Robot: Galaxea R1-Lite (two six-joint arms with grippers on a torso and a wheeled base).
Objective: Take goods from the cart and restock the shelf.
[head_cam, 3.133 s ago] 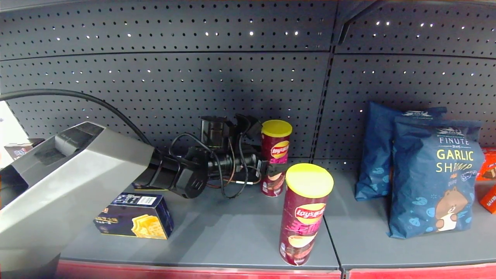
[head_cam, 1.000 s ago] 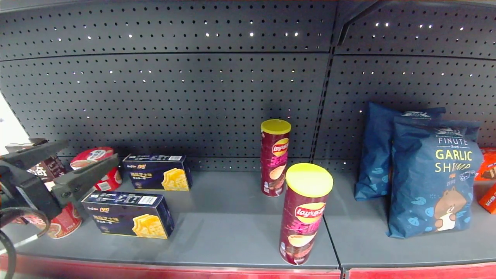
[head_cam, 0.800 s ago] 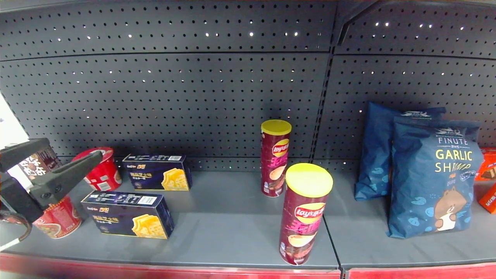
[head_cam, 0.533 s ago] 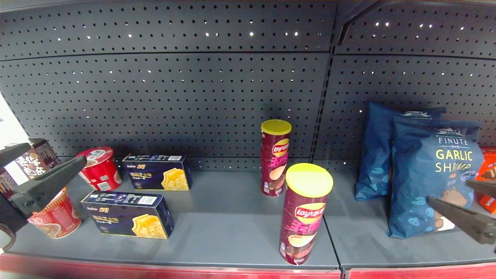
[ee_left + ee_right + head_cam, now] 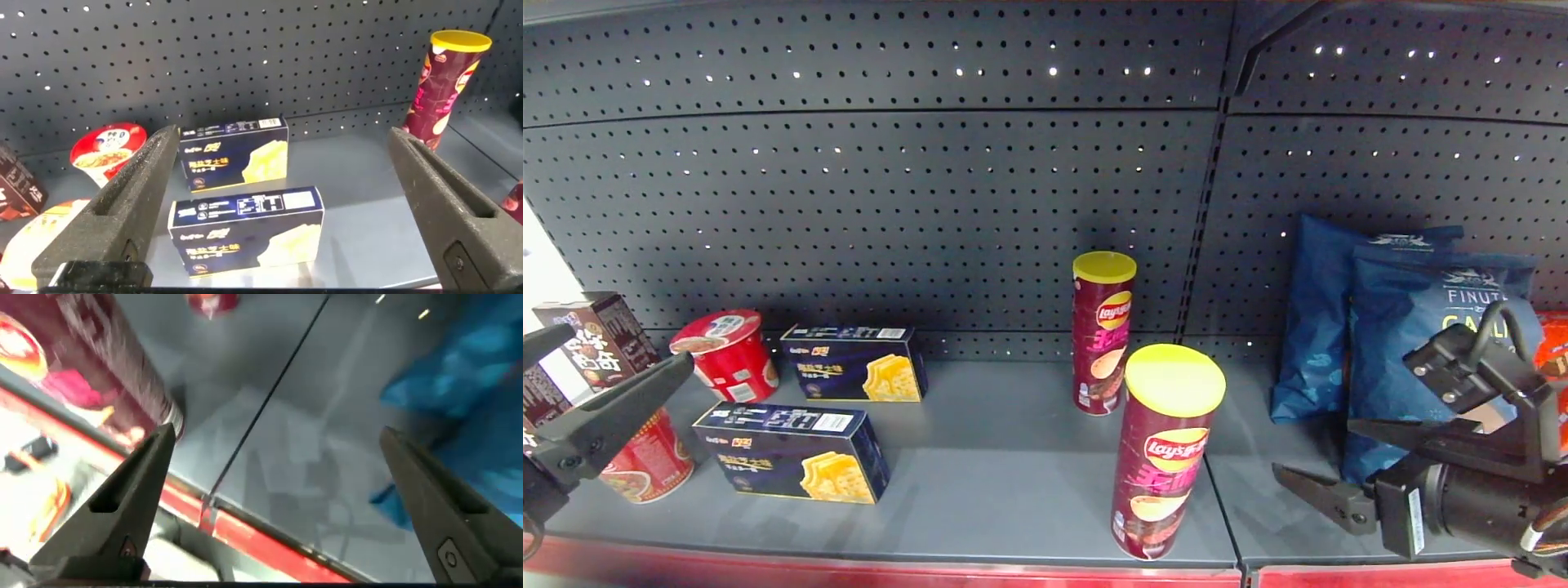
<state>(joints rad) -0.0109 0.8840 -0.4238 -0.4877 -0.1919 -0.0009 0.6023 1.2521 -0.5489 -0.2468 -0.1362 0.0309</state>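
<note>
Two maroon chips cans with yellow lids stand on the grey shelf (image 5: 996,457): one at the back (image 5: 1104,331), one near the front edge (image 5: 1168,449). My left gripper (image 5: 629,345) hangs open and empty at the shelf's left end, in front of the red noodle cups. In the left wrist view its fingers (image 5: 122,212) frame two blue cracker boxes (image 5: 245,224), with a chips can (image 5: 445,82) farther off. My right gripper (image 5: 1315,449) is open and empty, low at the right, between the front can and the blue bags. Its wrist view shows the can (image 5: 98,359) beside one finger.
Two blue cracker boxes (image 5: 792,453) lie left of centre. Red noodle cups (image 5: 727,355) and brown boxes (image 5: 596,339) fill the far left. Blue garlic shrimp bags (image 5: 1429,343) lean at the right, orange packs beyond them. A perforated back panel (image 5: 931,204) closes the rear; the shelf front is a red strip (image 5: 270,539).
My left arm drew away from the rear chips can at the back to the left, open. My right gripper came in from the lower right, open.
</note>
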